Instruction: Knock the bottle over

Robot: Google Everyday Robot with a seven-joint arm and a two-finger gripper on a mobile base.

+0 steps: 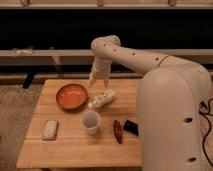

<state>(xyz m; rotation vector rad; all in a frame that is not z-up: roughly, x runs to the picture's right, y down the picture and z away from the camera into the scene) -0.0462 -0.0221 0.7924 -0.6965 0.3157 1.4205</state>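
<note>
The small slender whitish bottle [102,99] lies on its side on the wooden table [75,145], just right of the orange bowl, neck end pointing left toward the bowl. My gripper [97,84] hangs from the white arm right above the bottle's upper end, well clear of it. The translucent cup [90,122] stands upright in front of the bottle.
An orange bowl [71,95] sits at the table's back left. A flat white block [49,129] lies near the left front. A dark red object [117,131] and a black object [131,127] lie right of the cup. My white body [172,120] fills the right side.
</note>
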